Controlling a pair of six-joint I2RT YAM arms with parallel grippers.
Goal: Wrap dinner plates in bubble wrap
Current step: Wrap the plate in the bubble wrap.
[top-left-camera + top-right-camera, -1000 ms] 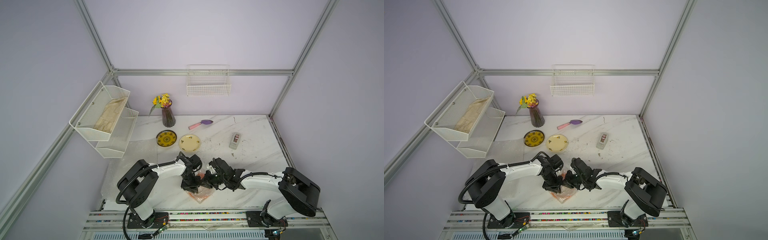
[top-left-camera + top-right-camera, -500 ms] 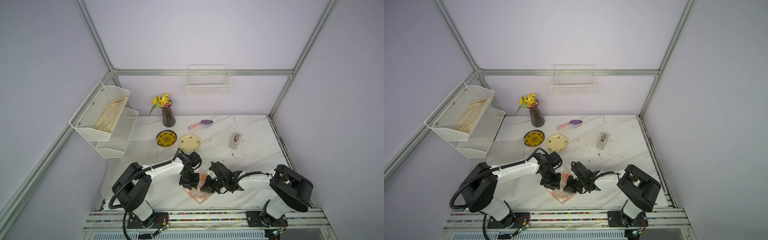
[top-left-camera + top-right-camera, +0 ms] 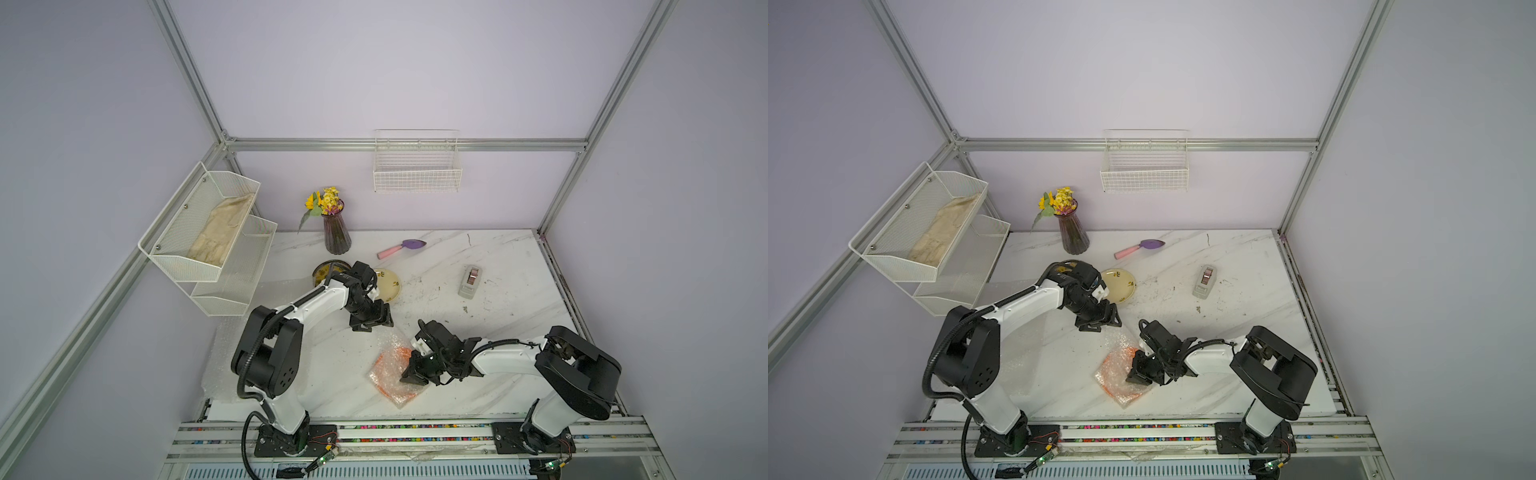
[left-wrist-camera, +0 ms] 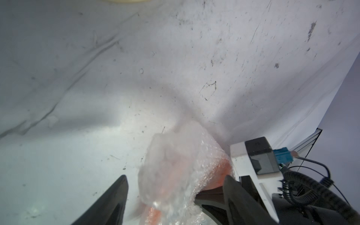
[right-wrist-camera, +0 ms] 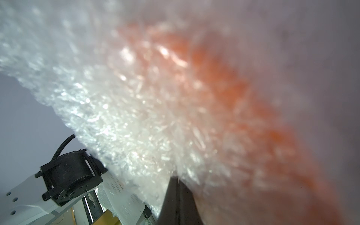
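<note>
1. Orange is showing through the bubble wrap (image 3: 388, 374) at the near middle of the tabletop (image 3: 498, 332). The orange plate (image 3: 399, 355) is lying flat inside a crinkled bundle, so the first of three plates is looking almost wrapped.
2. Reaching in low from the right, the right arm (image 3: 507, 361) is bending its wrist down. The right jaws are standing fully closed, with their tips against the bundle's right edge. The blurred wrist view is not showing whether they are pinching a fold.
3. Just beyond the bundle, the left jaws are hanging wide apart and empty, pointing down near its far corner. The left arm (image 3: 320, 297) is stretching out from the near left.
4. By my judgement, the folding-over step is finishing. The next move is calling for holding the loose flap down, probably with tape, and then fetching another plate.
5. At the near left, a spare sheet (image 3: 224, 357) of wrap is lying flat.
6. Farther back, the cream plate (image 3: 390, 286) and the yellow plate (image 3: 323, 272) are sitting bare, partly hidden by the left arm. The tape dispenser (image 3: 470, 281) is sitting well apart to the right.
</note>
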